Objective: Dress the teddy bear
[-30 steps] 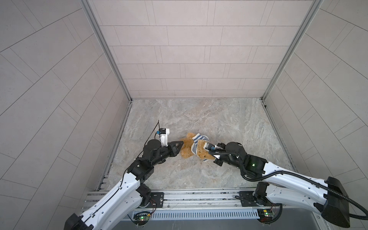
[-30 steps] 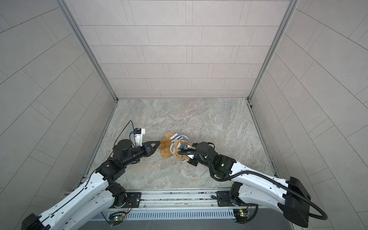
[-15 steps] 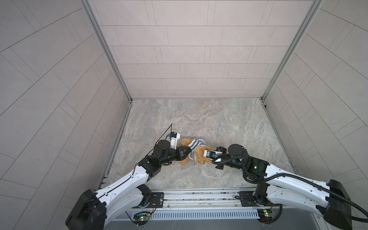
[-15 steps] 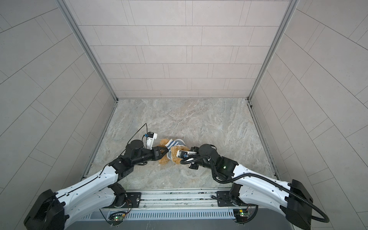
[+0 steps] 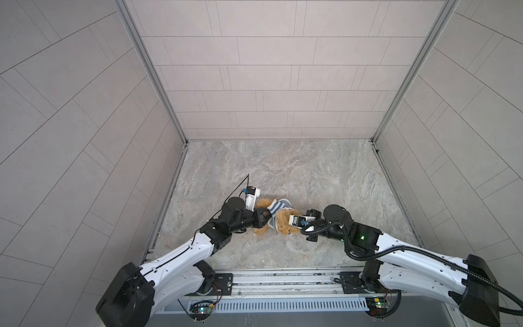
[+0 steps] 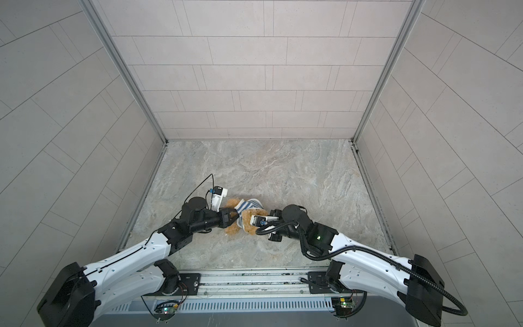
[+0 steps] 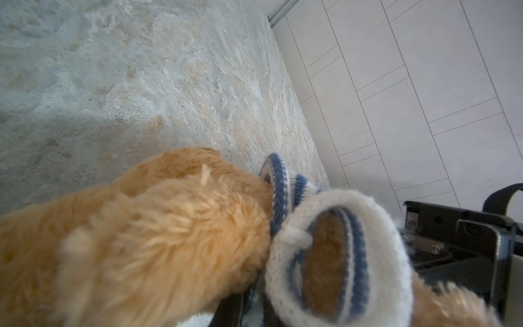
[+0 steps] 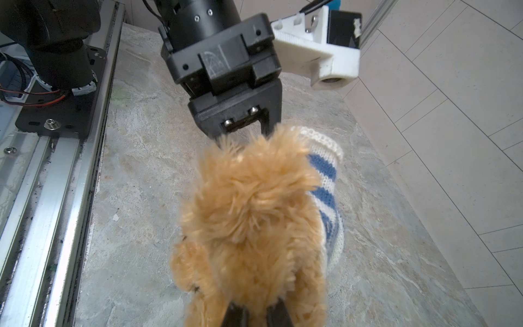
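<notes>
The teddy bear (image 5: 280,223) lies on its side on the stone-patterned table (image 5: 311,175), in the front half, about midway between the left and right edges. A blue-and-white striped shirt (image 5: 278,206) sits bunched around part of its body. The right gripper (image 8: 256,314) is nearly closed, pinching a tuft of plush at the near end of the bear. The left gripper (image 5: 264,219) is pressed into the opposite end where the shirt hem meets the fur. Its fingertips are buried, so its opening and hold cannot be determined. The bear is judged light, soft and compressible, with long pile that may slip or pull loose. Grip deep into a stuffed limb or the head, not the fur tips. The knit appears stretchy, so take it at the hem rim.
</notes>
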Tool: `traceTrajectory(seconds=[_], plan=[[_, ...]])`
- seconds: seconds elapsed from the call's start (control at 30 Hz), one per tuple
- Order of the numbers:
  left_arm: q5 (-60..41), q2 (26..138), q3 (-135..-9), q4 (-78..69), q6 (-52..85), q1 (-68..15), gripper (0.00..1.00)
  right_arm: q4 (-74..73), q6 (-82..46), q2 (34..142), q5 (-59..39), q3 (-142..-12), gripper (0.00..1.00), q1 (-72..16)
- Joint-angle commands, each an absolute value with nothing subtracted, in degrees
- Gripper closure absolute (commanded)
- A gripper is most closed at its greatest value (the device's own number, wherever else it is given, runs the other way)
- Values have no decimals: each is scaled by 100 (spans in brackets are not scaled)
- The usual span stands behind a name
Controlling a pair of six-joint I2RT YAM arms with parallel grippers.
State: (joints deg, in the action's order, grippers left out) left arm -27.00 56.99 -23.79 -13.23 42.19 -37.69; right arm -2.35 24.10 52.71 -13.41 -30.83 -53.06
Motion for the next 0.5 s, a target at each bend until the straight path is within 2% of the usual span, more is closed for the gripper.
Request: traceTrajectory(seconds=[0.0, 0.2, 0.47], plan=[[-2631, 5680, -2591, -1350, 4083, -3825, 91, -352, 2593, 5148, -1479, -3199, 100, -5295], [-2290, 5279, -2652, -741, 3875, -3823, 100, -259, 2498, 5089, -1047, -3234, 100, -5300], [-2080, 4711, -2401, -519, 4183, -3274, 100, -202, 2419, 4736, -657, -3068, 100, -5300]])
